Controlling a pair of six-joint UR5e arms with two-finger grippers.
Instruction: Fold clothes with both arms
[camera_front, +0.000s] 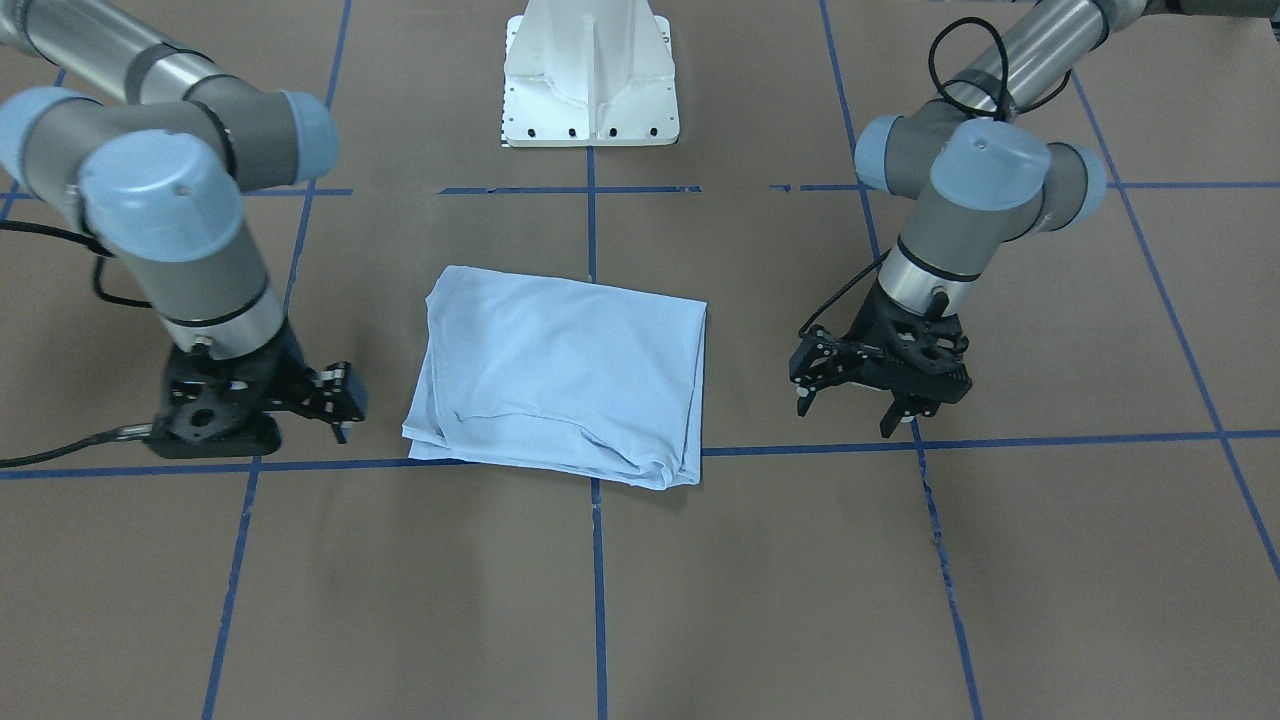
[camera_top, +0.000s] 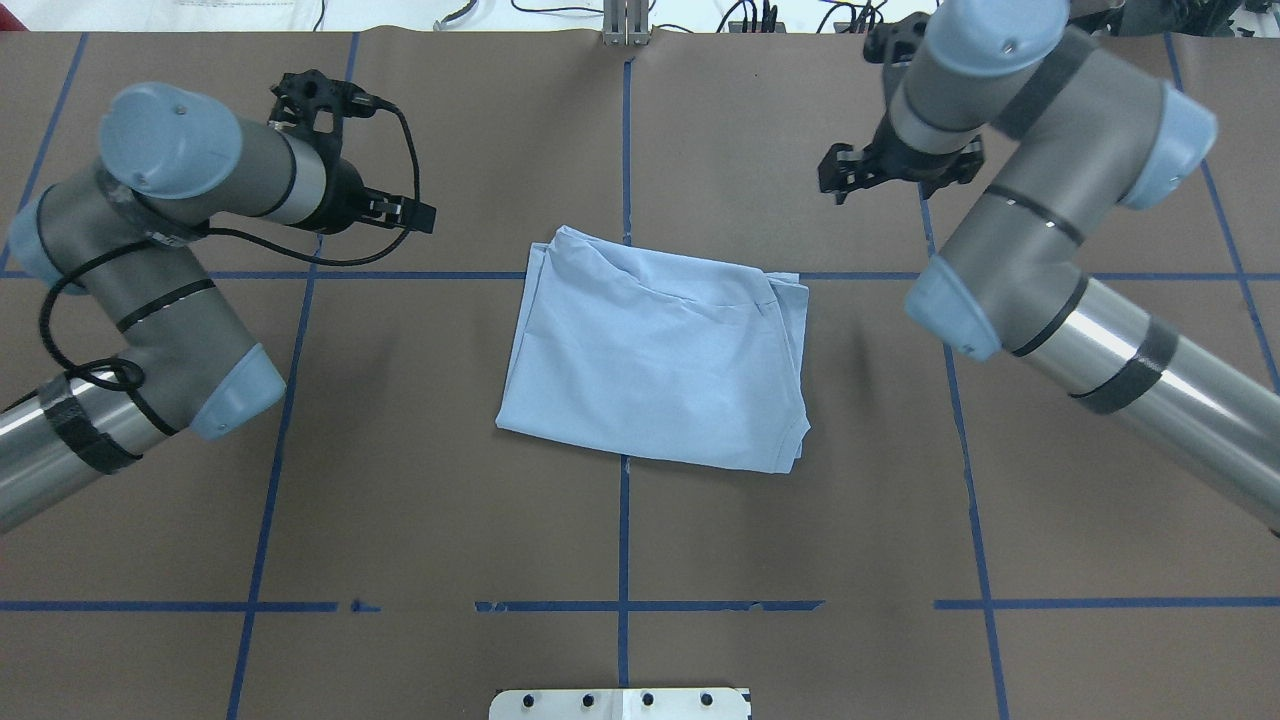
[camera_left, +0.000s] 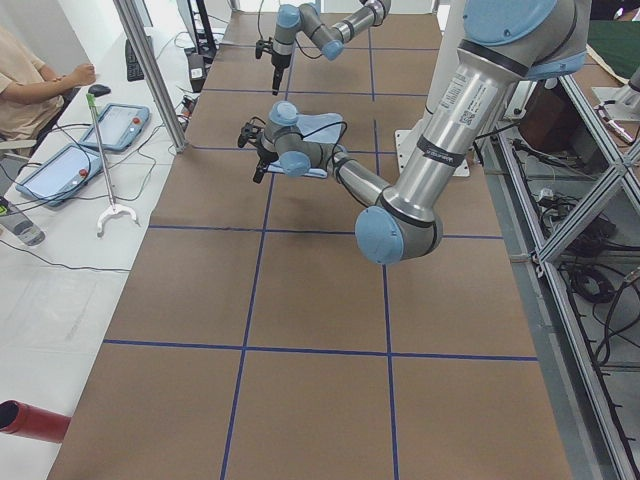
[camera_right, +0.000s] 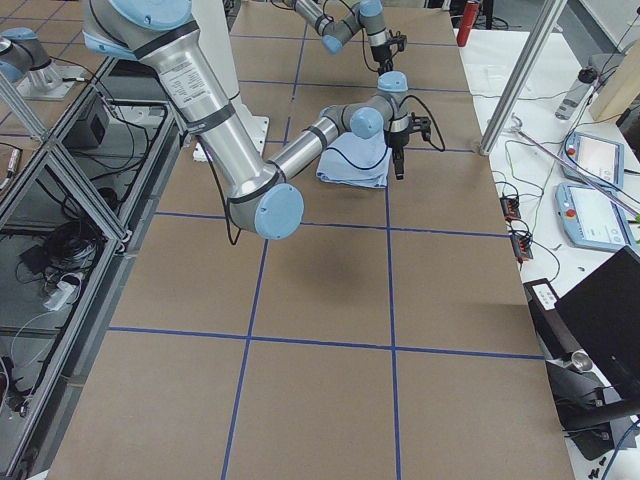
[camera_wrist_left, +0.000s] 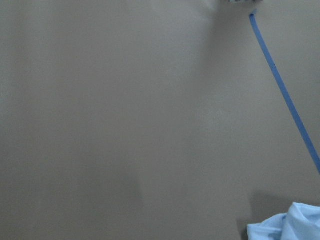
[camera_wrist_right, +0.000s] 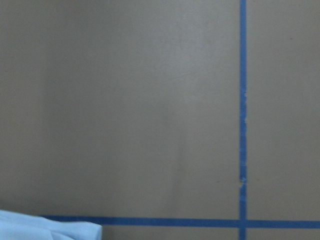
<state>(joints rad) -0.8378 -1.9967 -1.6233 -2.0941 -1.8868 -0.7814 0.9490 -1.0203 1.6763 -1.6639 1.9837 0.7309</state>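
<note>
T-shirt (camera_front: 560, 370) lying folded mid-table (camera_front: 700, 600), between my grippers, touching neither. My left gripper (camera_front: 845, 410) hanging spread, empty; right gripper (camera_front: 340, 405) also spread, empty. Risk: layers bunching loose at far edge. Pinching top layer only risks undoing fold; uneven lift risks skewing it.

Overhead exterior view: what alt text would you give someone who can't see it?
A folded light blue T-shirt lies in the middle of a brown table crossed by blue tape lines. The left arm and right arm reach in from the sides; the left gripper and right gripper hang beside its far edge, touching nothing.
</note>
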